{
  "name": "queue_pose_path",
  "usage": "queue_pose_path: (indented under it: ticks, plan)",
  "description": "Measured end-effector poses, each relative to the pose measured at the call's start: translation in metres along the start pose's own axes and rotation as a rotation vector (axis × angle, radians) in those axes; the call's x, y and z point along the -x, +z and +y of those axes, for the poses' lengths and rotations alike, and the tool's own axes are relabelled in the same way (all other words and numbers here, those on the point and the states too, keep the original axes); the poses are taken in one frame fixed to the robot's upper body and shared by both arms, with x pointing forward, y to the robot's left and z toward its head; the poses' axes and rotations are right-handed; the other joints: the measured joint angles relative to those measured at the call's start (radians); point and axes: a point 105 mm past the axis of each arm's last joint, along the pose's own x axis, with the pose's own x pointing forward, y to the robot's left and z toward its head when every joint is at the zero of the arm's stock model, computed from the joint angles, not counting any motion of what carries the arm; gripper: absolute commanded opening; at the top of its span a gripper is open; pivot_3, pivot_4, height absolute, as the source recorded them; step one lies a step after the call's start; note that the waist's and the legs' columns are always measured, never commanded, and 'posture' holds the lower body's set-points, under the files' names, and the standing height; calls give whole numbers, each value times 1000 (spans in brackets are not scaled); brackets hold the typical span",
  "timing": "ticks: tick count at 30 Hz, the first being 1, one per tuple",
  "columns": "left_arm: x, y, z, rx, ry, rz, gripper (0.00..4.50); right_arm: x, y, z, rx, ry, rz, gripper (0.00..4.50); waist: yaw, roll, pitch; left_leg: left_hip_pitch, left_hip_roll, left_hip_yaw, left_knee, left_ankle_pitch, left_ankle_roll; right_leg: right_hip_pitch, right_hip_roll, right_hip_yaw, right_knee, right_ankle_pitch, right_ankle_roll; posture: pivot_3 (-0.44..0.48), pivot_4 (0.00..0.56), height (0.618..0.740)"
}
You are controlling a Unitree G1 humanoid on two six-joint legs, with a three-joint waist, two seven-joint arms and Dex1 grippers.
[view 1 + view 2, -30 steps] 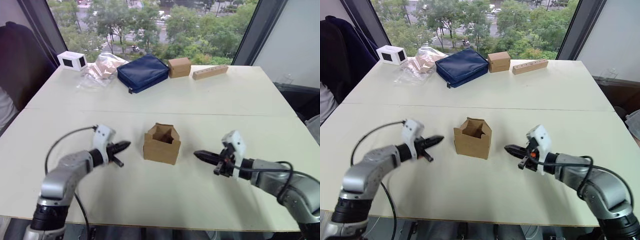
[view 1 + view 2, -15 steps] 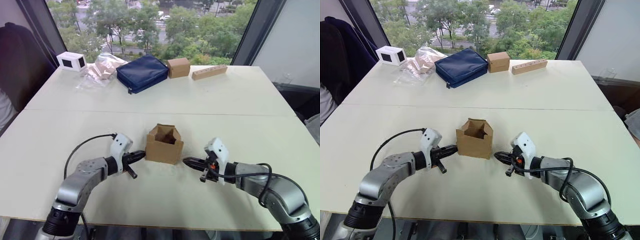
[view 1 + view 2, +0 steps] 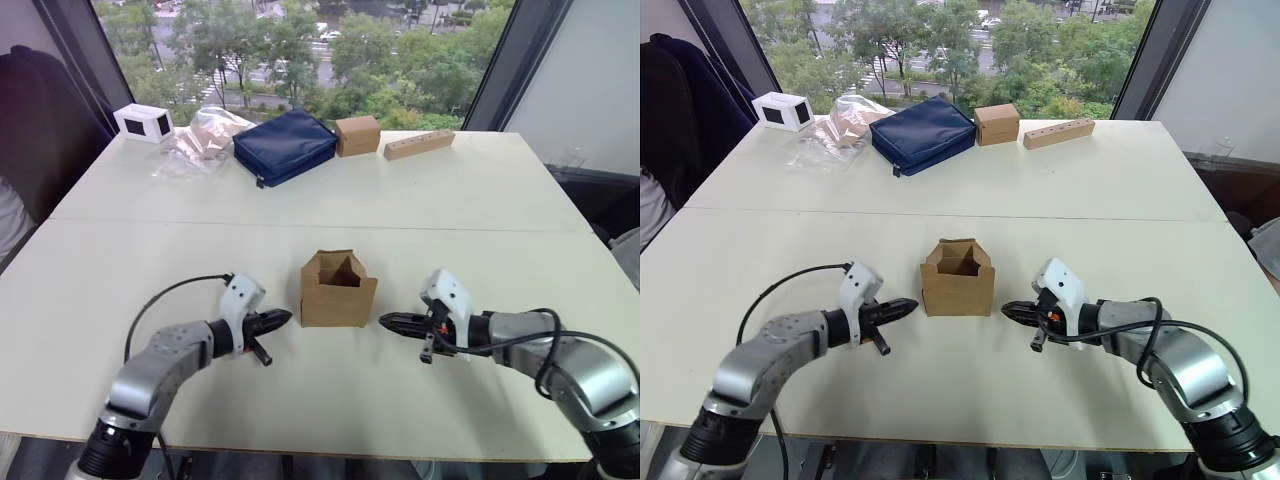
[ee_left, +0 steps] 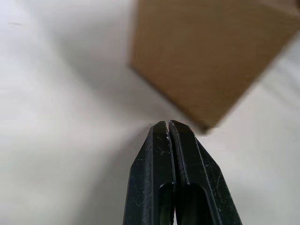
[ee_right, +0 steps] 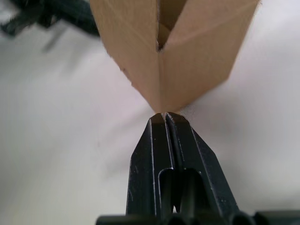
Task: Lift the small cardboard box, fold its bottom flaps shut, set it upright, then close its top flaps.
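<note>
The small cardboard box (image 3: 339,291) stood on the white table (image 3: 470,190), roughly midway between the left and right edges and closer to the near edge than the far one. Its open end faced up, with the top flaps (image 3: 335,264) raised around the opening and the brown inside visible. Its bottom end rested on the tabletop, so those flaps could not be seen.

The left gripper (image 3: 278,319) lay low over the table just beside the box's left side, its two black fingers (image 4: 168,140) pressed together with nothing between them, tips aimed at the box's lower near corner. From the left wrist view the tips were close to the cardboard, but contact could not be judged.

The right gripper (image 3: 390,321) sat just off the box's right side, likewise clenched on nothing. In the right wrist view its fingertips (image 5: 165,119) met a vertical corner edge of the box near its base, touching or all but touching.

Along the far edge stood a white box with a black window (image 3: 144,122) at the left, then a crumpled clear plastic bag (image 3: 203,136), a navy blue zipped bag (image 3: 285,144), a closed brown cube box (image 3: 358,134), and a wooden block with holes (image 3: 420,144).
</note>
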Motion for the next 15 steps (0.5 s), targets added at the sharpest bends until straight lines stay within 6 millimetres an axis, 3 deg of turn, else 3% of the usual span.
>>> queue_pose_path:
  ticks: [4, 7, 10, 15]
  plan:
    - [7, 26, 15, -51, 4, -41, 41, 9, 10, -9, 35, -8, -2, 0, 0, 0, 0, 0, 0, 0, 0, 0, 0, 0, 0, 0, 0, 0, 0, 0, 150, 740]
    - [2, 54, 8, -100, -69, -99, 41, 19, 41, -34, 64, -68, -101, 0, -1, -1, 0, 0, 0, 0, 0, 0, 0, 0, 0, 0, -1, 0, 0, 0, 150, 740]
    - [0, 76, -4, -139, -144, -142, 41, 23, 68, -45, 95, -70, -190, 0, -2, 0, 0, 0, 0, 0, -1, 0, 0, 0, 0, 0, -1, 0, 0, 0, 150, 740]
    - [-8, 78, -17, -137, -220, -123, 41, 9, 86, -41, 99, 19, -242, 0, -5, 0, 0, -1, 0, 0, 0, 0, 0, -1, 0, 0, 0, 0, 0, 0, 150, 740]
